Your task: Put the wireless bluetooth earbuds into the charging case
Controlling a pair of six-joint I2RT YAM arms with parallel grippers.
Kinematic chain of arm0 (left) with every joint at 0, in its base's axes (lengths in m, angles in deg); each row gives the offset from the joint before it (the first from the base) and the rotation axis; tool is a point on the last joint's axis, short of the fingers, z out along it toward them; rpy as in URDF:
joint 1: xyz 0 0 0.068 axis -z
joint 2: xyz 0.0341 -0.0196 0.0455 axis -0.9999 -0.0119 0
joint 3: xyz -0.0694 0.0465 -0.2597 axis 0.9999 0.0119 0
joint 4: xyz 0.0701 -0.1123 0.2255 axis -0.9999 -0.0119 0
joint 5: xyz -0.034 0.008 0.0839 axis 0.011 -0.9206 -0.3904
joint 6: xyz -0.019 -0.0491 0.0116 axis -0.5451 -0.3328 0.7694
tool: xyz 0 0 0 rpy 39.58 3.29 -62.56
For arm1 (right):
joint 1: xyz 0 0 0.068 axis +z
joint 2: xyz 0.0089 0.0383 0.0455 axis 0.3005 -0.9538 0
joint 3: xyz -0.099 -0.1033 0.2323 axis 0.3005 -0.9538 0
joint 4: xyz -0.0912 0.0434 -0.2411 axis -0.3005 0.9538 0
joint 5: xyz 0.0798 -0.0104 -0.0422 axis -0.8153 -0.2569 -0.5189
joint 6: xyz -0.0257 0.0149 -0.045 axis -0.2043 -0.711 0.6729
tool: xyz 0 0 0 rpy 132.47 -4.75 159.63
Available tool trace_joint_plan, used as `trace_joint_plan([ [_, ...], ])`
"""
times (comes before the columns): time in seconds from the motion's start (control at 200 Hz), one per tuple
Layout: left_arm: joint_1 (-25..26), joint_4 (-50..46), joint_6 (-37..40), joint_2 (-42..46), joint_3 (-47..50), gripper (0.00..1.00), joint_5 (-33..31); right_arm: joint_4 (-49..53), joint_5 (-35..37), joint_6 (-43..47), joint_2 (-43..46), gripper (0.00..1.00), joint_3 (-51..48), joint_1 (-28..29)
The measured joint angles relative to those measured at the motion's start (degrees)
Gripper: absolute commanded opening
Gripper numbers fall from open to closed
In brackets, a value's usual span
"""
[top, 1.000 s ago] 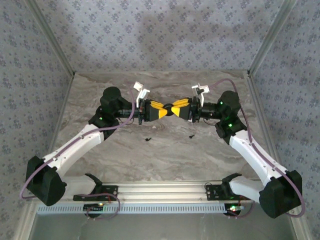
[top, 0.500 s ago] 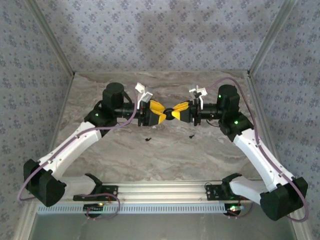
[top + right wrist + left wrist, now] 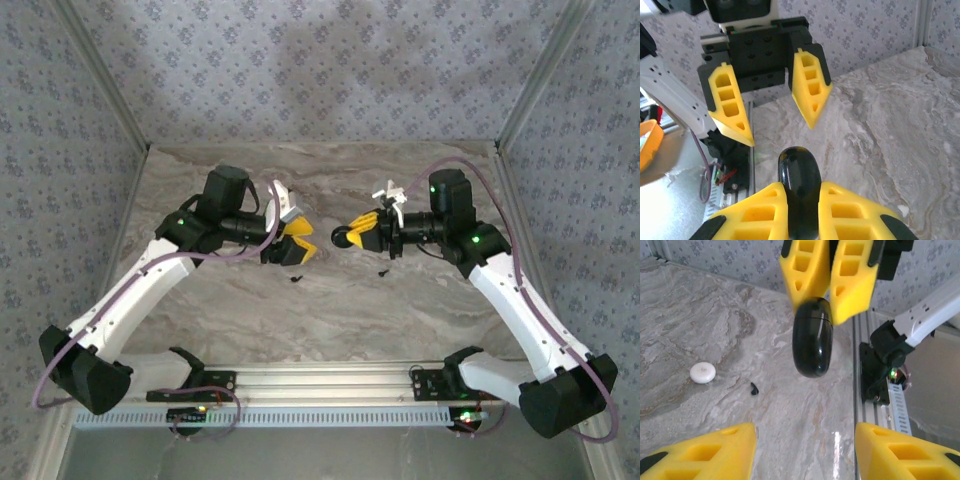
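The marbled table [image 3: 330, 310] is being enclosed by flower-patterned walls [image 3: 300, 70] and bordered at its near edge by an aluminium rail [image 3: 320, 378].

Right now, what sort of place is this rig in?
Probably an enclosed robot test cell, not a home: marble-print tabletop boxed by patterned walls on metal corner posts, left arm and right arm bolted to an aluminium rail at the near edge.

No lettering, number, brand or sign can be read anywhere. The glossy black charging case [image 3: 812, 342] and the white disc [image 3: 703, 372] at nine o'clock bear no legible marking.
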Motion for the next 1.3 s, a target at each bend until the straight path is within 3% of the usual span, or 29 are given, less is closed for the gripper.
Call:
trace_joint_plan([
  [0.29, 0.0, -7.5, 11.8, 0.0, -0.1, 0.54, -1.0, 5.7, 5.8, 12.7, -1.1, 0.12, 1.0, 3.9],
  [0.585, 1.0, -10.3, 17.8, -0.4, -0.2, 0.54, -1.6, 10.9, 12.5, 25.1, -4.2, 0.12, 3.2, 12.1],
  [0.844, 2.9, -12.3, 20.2, -2.4, -0.3, 0.55, -3.7, 11.7, 15.6, 28.0, -6.2, 0.13, 3.5, 14.9],
  [1.299, 4.3, -13.2, 21.0, -3.9, -0.6, 0.55, -6.0, 9.3, 13.3, 28.1, -6.2, 0.14, 3.5, 15.0],
])
